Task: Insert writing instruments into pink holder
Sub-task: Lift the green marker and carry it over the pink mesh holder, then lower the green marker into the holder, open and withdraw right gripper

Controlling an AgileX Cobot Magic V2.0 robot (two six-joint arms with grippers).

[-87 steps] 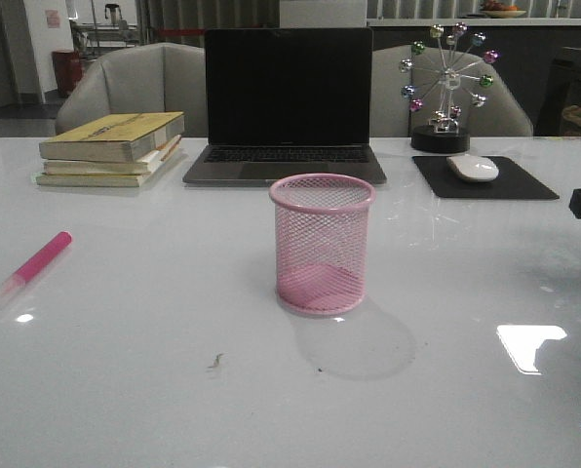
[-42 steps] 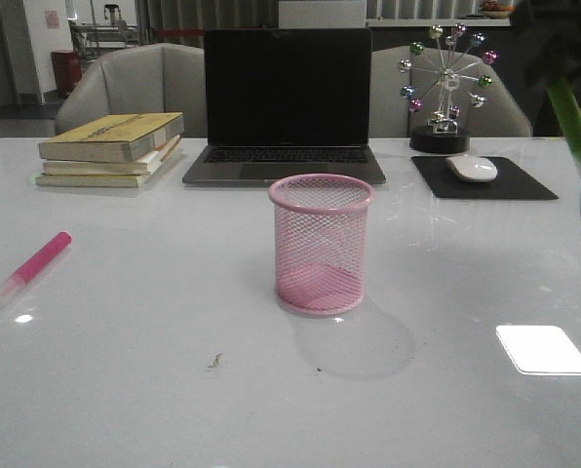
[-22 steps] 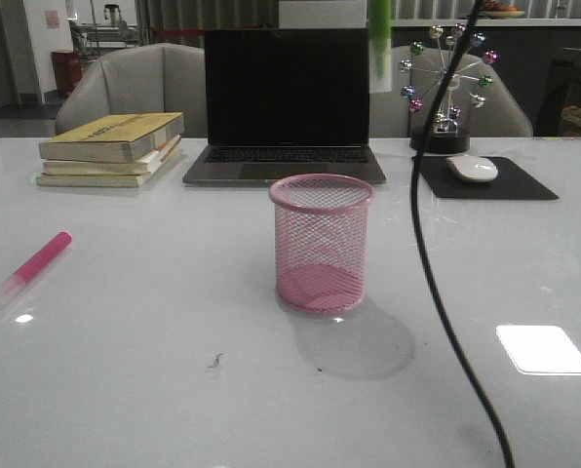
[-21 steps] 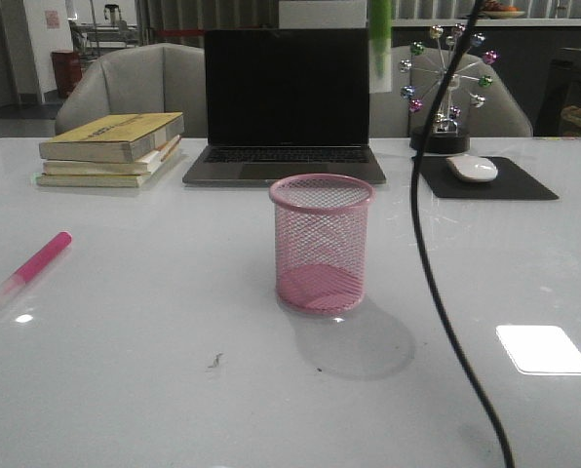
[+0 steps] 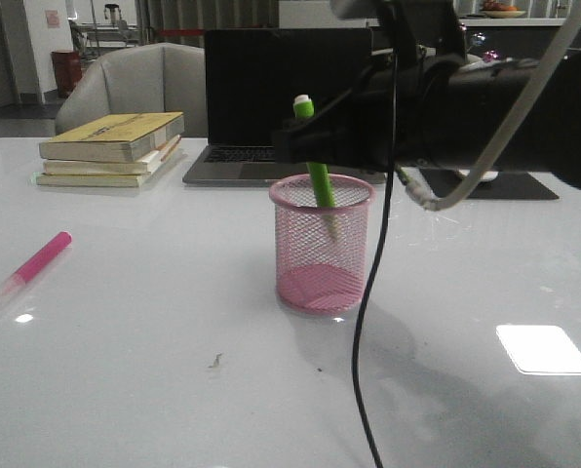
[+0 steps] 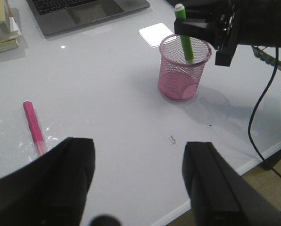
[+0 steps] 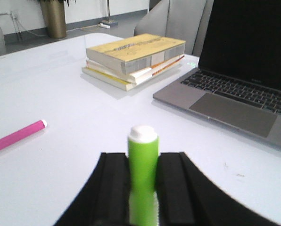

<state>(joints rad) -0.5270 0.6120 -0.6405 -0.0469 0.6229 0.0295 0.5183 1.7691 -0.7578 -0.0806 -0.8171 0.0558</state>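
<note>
Now the right gripper [image 5: 315, 136] is clenched on the green highlighter [image 5: 317, 175], whose long axis stands nearly upright, white end toward 12 o'clock and lower end inside the pink holder [image 5: 322, 244]. At the holder's 9 o'clock, the pink highlighter [image 5: 34, 265] lies flat, running from 7 to 1 o'clock; the left gripper [image 6: 138, 179] hangs released.

table [image 5: 125, 370]: glossy white, bright light patch near the right front | laptop [image 5: 271, 97]: open at the back, screen dark | books [image 5: 110, 146]: yellow-covered stack left of the laptop | chair [image 5: 135, 83]: grey, behind the books | mouse pad [image 5: 524, 185]: dark, right of the laptop, mostly hidden
</note>
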